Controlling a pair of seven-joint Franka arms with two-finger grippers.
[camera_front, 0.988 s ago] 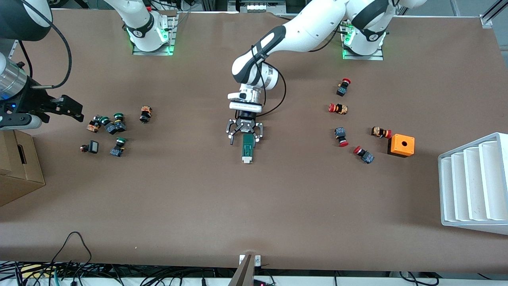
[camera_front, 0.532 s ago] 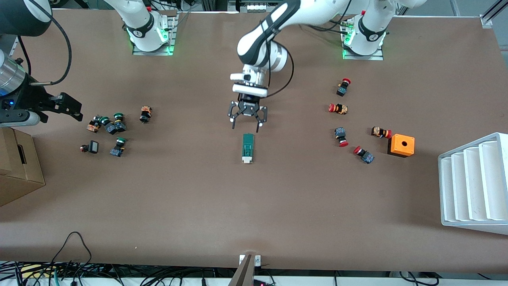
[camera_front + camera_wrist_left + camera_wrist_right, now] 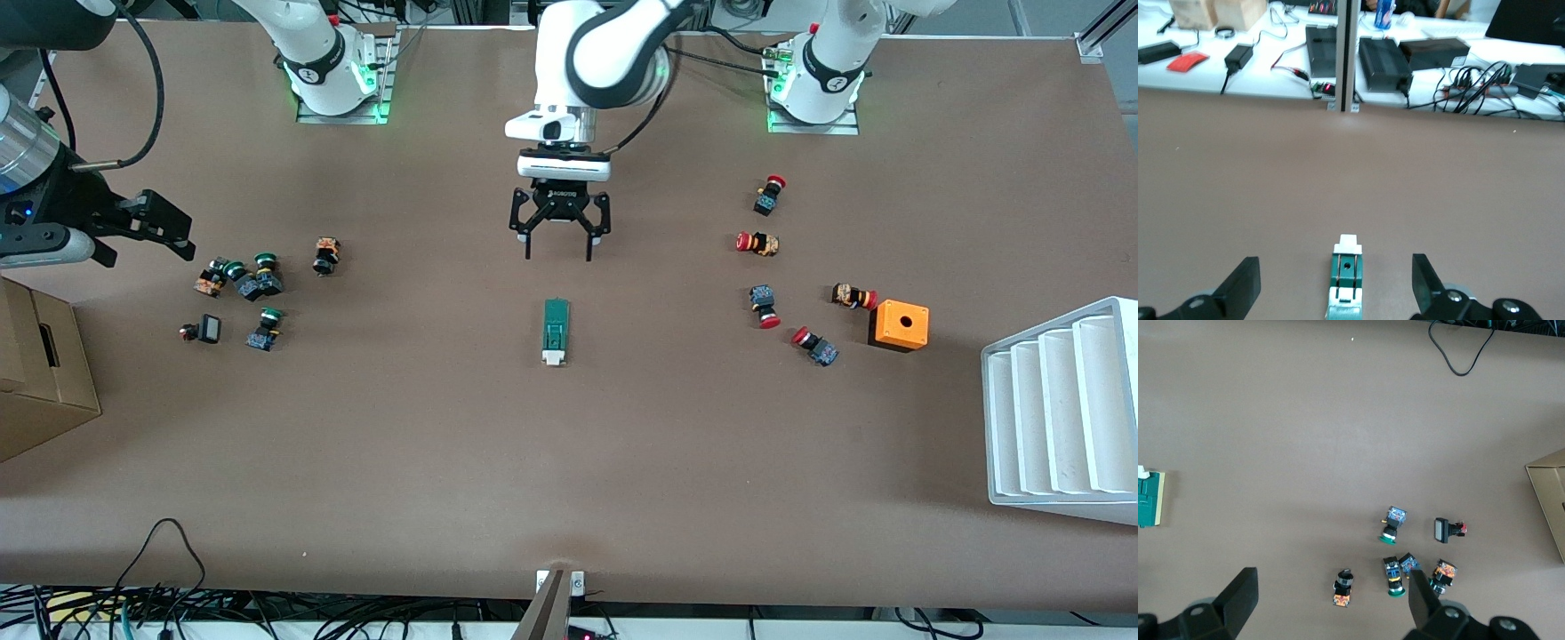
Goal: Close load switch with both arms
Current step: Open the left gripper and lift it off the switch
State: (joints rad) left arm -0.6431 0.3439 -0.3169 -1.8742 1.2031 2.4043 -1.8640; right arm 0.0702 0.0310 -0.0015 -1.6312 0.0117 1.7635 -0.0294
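The load switch (image 3: 556, 332) lies flat near the middle of the brown counter (image 3: 569, 462), touched by neither arm. In the front view its long axis runs from 12 to 6 o'clock, the dark-green body at the 12 o'clock end and the white tab at the 6 o'clock end, toward the front camera. The left wrist view shows the same block (image 3: 1346, 279) lengthwise between the fingers, its white tab pointing away from the gripper.

The left gripper (image 3: 559, 253) hangs in the air over bare counter at 12 o'clock from the switch, clear of it, fingers (image 3: 1241, 288) spread wide and holding nothing. A white word is printed on its black body; it is too small to read.

The right gripper (image 3: 160, 233) hovers at the right arm's end of the counter, over the spot at 10 o'clock from a cluster of green-capped push buttons (image 3: 253, 280), jaws likewise wide apart and empty. Its wrist view looks down on those buttons (image 3: 1395, 570) and catches one end of the switch (image 3: 1150, 499).

Red-capped push buttons (image 3: 766, 307) and an orange box (image 3: 900, 324) with a hole sit at 3 o'clock from the switch, well apart from it.
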